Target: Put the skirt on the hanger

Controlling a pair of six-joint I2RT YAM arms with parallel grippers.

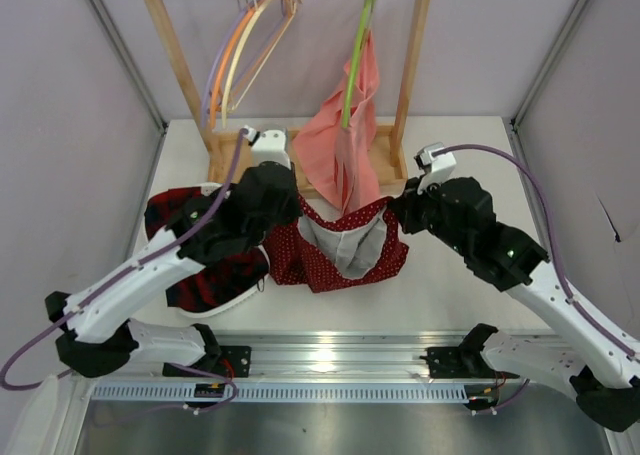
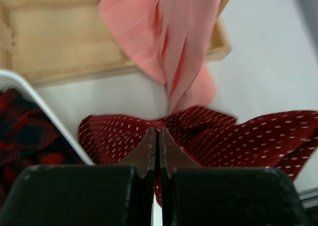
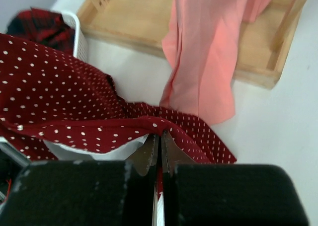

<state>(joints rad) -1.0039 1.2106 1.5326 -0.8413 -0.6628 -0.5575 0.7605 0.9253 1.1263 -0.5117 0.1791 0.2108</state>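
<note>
Red skirt (image 1: 340,247) — left gripper (image 2: 159,136), right gripper (image 3: 161,139) clamped on its corners | step: spread | next: carry far-left — onto hanger (image 1: 270,2)

skirt (image 1: 300,260) – matt dotted cloth, rack (image 1: 175,55) – bare wood

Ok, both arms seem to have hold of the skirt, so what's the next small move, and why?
Probably raise both arms together, keeping the skirt spread. The left fingers and right fingers are each shut on its top edge, but it sags low over the table, while the cream hanger hangs high on the rack at the back left.
</note>
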